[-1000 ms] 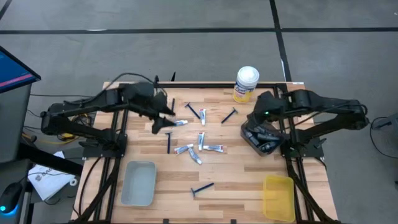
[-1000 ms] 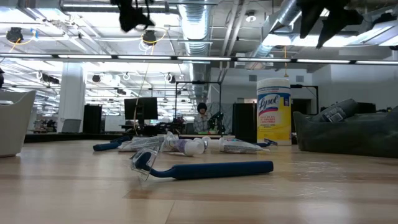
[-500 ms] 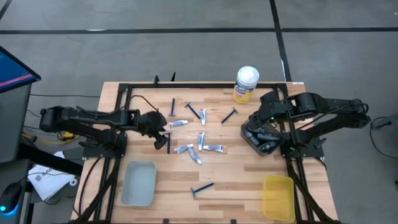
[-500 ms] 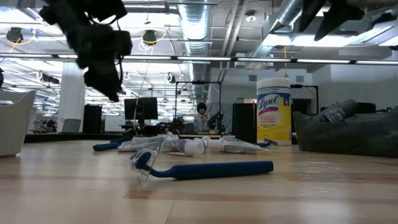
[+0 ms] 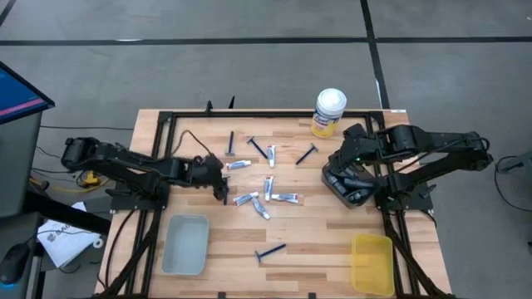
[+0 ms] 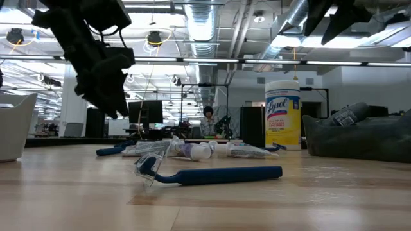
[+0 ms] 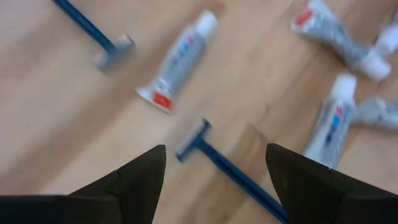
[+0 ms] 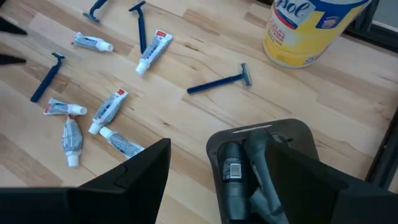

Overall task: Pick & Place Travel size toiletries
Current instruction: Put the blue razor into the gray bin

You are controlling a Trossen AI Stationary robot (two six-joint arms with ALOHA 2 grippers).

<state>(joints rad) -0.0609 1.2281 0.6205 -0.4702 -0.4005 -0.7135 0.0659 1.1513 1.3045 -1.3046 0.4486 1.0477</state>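
The left gripper point(image 7: 214, 171), jaws spread and empty, hung right above a thin dark-blue plastic razor point(image 7: 227, 165) on the wooden table point(image 5: 316, 232). The razor's handle ran diagonally between the fingers, so they would probably need to straddle it crosswise. Small white blue-printed tubes point(image 7: 177, 62) lay near (possible snags). The right gripper point(image 8: 186, 180), also open, waited over the dark tray point(image 8: 261, 162).

Both my arms are matt black, jointed tubes on black frames, a thin dark cable looping along the left arm point(image 5: 125, 162). My finger pads point(image 7: 140, 177) look like plain, tapered black wedges, possibly rubbery.
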